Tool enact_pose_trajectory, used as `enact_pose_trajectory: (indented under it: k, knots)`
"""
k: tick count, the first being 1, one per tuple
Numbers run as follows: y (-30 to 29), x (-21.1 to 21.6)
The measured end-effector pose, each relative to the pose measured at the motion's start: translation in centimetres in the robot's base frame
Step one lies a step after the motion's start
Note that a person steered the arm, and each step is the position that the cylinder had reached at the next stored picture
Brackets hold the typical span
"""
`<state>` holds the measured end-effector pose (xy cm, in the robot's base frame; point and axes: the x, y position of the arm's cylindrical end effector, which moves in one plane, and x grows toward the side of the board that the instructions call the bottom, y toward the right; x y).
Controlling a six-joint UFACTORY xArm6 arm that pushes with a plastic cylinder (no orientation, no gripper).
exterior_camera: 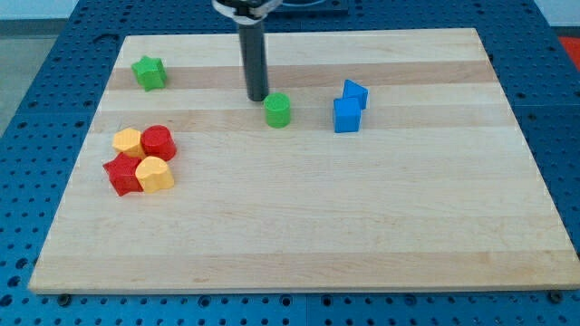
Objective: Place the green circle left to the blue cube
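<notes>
Since my tip [258,97] is a bare rod with nothing to clamp, touching the green circle [277,110] just down-right of it, push gently rightward and stop short of the blue cube [346,115] beyond.

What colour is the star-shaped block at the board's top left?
Green: the star shows clearly in the camera view.

My tip [258,97] stands just beside the green circle [277,110], at its upper left; the circle lies near the blue cube [346,115], on the cube's left, apart from it; a second blue block [354,93] touches the cube at the upper right; a green star [149,72] sits far left; two red and two yellow blocks cluster at the board's [299,226] left.
</notes>
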<state>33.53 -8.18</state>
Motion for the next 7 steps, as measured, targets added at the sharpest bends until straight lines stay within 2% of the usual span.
enact_pose_trajectory:
  k: [1, 5, 7]
  knots:
    - [-2.6, 0.2]
    - [-4.4, 1.6]
    - [-4.6, 4.3]
